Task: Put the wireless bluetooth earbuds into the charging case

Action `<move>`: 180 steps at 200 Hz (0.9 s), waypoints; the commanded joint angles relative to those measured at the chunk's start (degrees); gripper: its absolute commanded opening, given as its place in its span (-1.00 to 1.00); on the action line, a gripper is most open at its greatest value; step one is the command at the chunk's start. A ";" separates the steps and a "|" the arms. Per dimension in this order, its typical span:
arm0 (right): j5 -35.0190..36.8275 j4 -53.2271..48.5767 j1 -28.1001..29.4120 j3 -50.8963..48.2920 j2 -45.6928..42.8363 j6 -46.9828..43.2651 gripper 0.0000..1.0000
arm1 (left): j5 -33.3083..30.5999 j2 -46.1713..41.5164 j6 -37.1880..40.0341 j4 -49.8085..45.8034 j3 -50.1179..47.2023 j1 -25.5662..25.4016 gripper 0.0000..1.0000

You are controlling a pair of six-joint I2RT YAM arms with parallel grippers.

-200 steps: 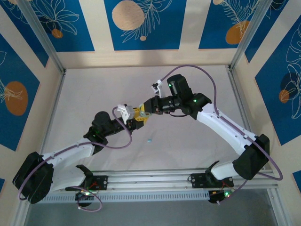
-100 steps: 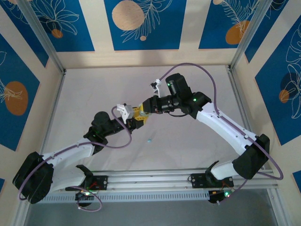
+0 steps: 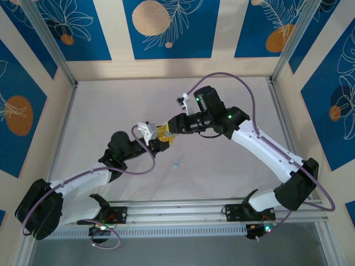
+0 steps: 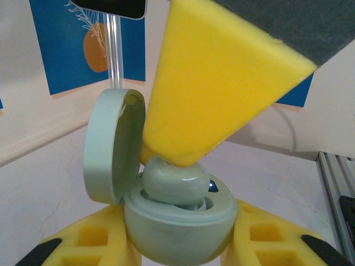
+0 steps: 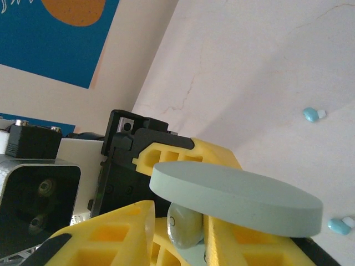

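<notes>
Yellow-padded left gripper [image 4: 177,249]: clenched on the mint charging case [image 5: 238,197], lid open, low centre of your left wrist view.
Mint earbud [image 4: 172,185]: in the case's mouth, right finger [image 4: 222,83] on top.
Right gripper [image 5: 180,235]: part open, not gripping.
Light blue earbud [image 5: 310,114]: on the table [image 5: 249,66], upper right of right wrist view; second earbud [image 5: 338,225] lower right.

The table [image 3: 111,111] was a pale, off-white sheet, and from the right wrist view its surface [image 5: 266,55] showed faint hairline cracks. Seen from above, a tiny light blue earbud [image 3: 176,164] lay on it near the front middle, just ahead of the aluminium rail [image 3: 177,213] along the near edge. From the right wrist, an upper blue earbud [image 5: 310,114] and a lower blue earbud [image 5: 338,225] lay well apart, each with a whitish tip.
</notes>
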 commanded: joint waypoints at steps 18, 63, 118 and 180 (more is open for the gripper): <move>1.21 -2.35 0.20 1.34 -0.38 -1.22 -0.35 | 0.70 -1.95 -0.52 4.44 1.78 -0.46 -0.39; 0.63 -0.20 0.20 -0.38 -4.58 -2.58 -0.28 | -0.59 -2.17 0.10 3.38 1.64 -0.44 -0.39; 6.18 3.01 -0.45 -3.32 -10.47 -3.94 -0.27 | 0.33 -2.34 0.54 3.10 1.70 -0.50 -0.39; 3.15 -0.02 -6.24 3.21 -2.53 0.31 -0.16 | 3.03 -4.23 0.20 -0.22 2.68 -0.52 -0.39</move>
